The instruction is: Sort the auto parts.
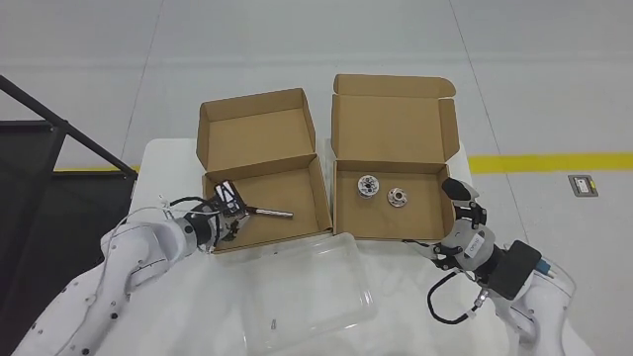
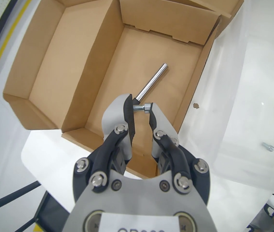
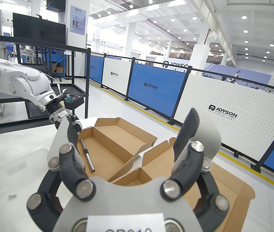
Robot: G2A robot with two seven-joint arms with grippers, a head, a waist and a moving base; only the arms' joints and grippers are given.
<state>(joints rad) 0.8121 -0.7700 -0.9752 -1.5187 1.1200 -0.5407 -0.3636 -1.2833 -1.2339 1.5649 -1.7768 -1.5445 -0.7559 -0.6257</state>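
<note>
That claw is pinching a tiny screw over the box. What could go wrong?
The left gripper holds the screw only at its very fingertips, end to end, so it might slip out early. Released here, it could strike the metal rod lying in the cardboard box and bounce off.

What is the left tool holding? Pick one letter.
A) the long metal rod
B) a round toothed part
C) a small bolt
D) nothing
C: in the left wrist view the left tool is clamped on a small bolt, which spans the gap between its fingers, while the long metal rod lies loose on the floor of the cardboard box.
</note>
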